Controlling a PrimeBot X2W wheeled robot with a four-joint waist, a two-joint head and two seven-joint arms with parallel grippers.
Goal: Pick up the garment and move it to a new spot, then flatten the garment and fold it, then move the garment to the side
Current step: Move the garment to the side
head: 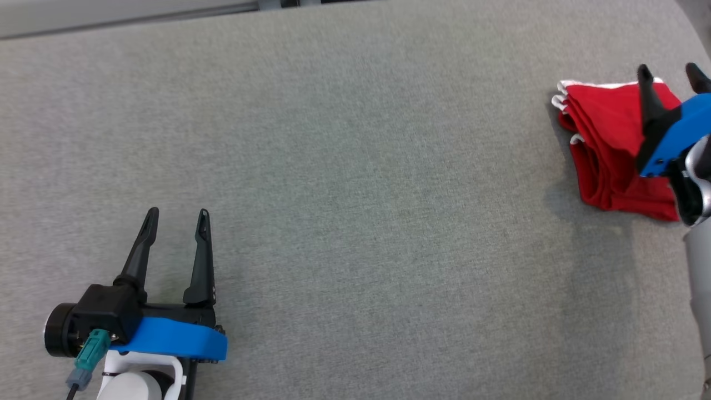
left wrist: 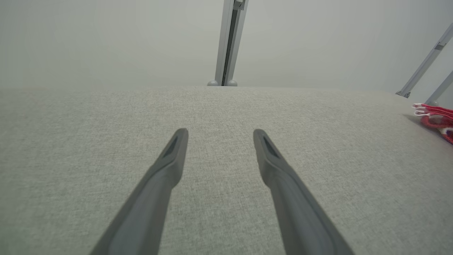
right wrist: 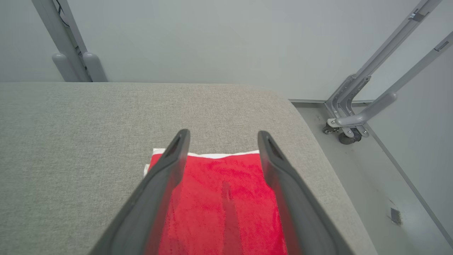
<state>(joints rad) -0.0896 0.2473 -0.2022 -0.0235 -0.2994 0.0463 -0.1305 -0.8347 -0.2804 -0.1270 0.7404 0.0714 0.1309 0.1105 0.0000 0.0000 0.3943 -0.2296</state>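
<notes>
The garment (head: pixel 608 144) is red with white trim, folded into a compact stack at the far right of the grey fabric table (head: pixel 355 183). My right gripper (head: pixel 671 76) hovers over its right part, open, with nothing between the fingers. In the right wrist view the red cloth (right wrist: pixel 223 205) lies flat below the spread right gripper (right wrist: pixel 223 136). My left gripper (head: pixel 178 214) rests open at the lower left, far from the garment. In the left wrist view the open left gripper (left wrist: pixel 219 132) points across bare fabric, and the garment (left wrist: pixel 435 118) peeks in at the right edge.
The table's right edge (right wrist: pixel 318 141) curves down close beside the garment. Beyond it are the floor and a grey wheeled metal frame (right wrist: pixel 354 120). A grey upright post (left wrist: pixel 230 42) stands behind the table's far edge.
</notes>
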